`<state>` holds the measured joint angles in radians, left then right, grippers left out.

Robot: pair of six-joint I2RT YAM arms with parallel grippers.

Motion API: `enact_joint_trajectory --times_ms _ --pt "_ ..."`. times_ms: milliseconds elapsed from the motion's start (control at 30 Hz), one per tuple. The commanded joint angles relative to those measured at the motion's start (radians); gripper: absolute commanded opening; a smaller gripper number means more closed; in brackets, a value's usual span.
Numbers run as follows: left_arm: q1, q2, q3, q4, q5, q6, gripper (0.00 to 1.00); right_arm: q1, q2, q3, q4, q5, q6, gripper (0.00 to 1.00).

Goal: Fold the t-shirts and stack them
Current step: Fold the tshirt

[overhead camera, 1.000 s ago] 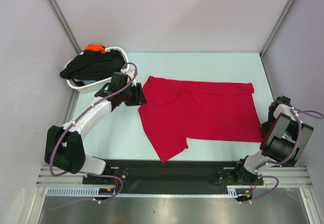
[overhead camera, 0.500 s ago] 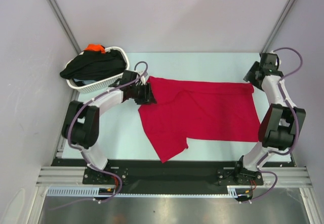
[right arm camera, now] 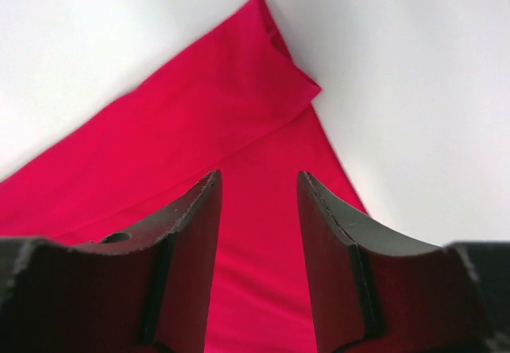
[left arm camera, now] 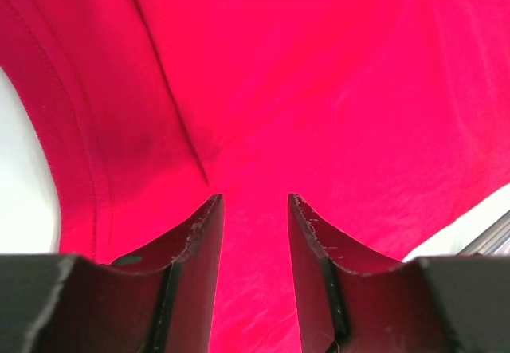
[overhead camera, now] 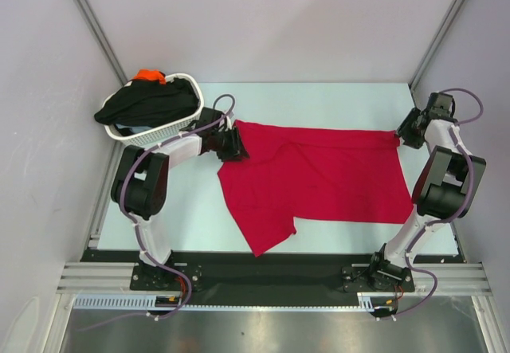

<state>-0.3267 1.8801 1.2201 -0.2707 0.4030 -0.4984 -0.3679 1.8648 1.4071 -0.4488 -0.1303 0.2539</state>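
**Red shirt**: one, crimson, spread flat mid-table. Its far edge runs left to right between the two grippers. One flap points toward the near left. In the right wrist view the far right corner shows a small fold-over. In the left wrist view a seam and a stitched hem cross the cloth.

**Black shirt**: bundled loose in the basket, spilling over its left rim.

**Orange shirt**: a small patch shows at the far side of the basket, behind the black one.

**Basket**: white, woven, at the far left of the table, just left of the left gripper.

**Table**: pale top, bare beyond the red shirt's far edge; also seen to the right of the shirt corner.

**Left gripper**: at the red shirt's far left corner, low over the cloth. Its jaws stand apart, with flat red cloth showing through the gap and nothing pinched.

**Right gripper**: at the red shirt's far right corner. Its jaws stand apart, with the cloth lying beneath and beyond them, not clamped.
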Motion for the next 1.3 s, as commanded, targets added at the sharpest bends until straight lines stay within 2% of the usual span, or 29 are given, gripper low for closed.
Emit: enact_joint_trajectory --times_ms 0,133,200,367,833,933,967,1033,1133,1200,1267 --pt "-0.006 0.027 0.028 0.028 -0.018 -0.057 0.43 0.012 0.010 0.012 0.039 -0.069 0.013 0.48" --pt "-0.008 0.054 0.058 0.013 -0.072 -0.048 0.45 0.011 0.017 0.013 0.044 -0.078 0.015 0.47" --pt "-0.008 0.068 0.058 0.022 -0.066 -0.051 0.49 0.006 0.011 0.012 0.042 -0.078 0.008 0.48" --pt "-0.008 0.108 0.067 0.064 -0.049 -0.078 0.49 -0.017 0.008 0.003 0.047 -0.100 0.024 0.47" --pt "-0.008 0.128 0.068 0.079 -0.015 -0.117 0.39 -0.023 0.002 -0.014 0.050 -0.094 0.025 0.47" --pt "-0.008 0.108 0.052 0.087 -0.012 -0.124 0.32 -0.023 0.008 -0.020 0.052 -0.077 0.033 0.47" --pt "-0.008 0.105 0.052 0.087 -0.015 -0.123 0.19 -0.023 0.017 -0.023 0.050 -0.074 0.038 0.47" --pt "-0.006 0.103 0.073 0.071 -0.027 -0.112 0.02 -0.025 0.034 -0.022 0.047 -0.055 0.056 0.47" --pt "-0.009 0.076 0.108 0.057 -0.075 -0.095 0.00 -0.025 0.072 -0.004 0.051 -0.028 0.077 0.46" --pt "-0.011 0.012 0.107 0.060 -0.154 -0.092 0.00 -0.025 0.115 0.032 0.033 -0.008 0.079 0.45" --pt "-0.011 -0.028 0.101 0.070 -0.193 -0.089 0.00 -0.025 0.145 0.065 0.015 0.017 0.076 0.37"
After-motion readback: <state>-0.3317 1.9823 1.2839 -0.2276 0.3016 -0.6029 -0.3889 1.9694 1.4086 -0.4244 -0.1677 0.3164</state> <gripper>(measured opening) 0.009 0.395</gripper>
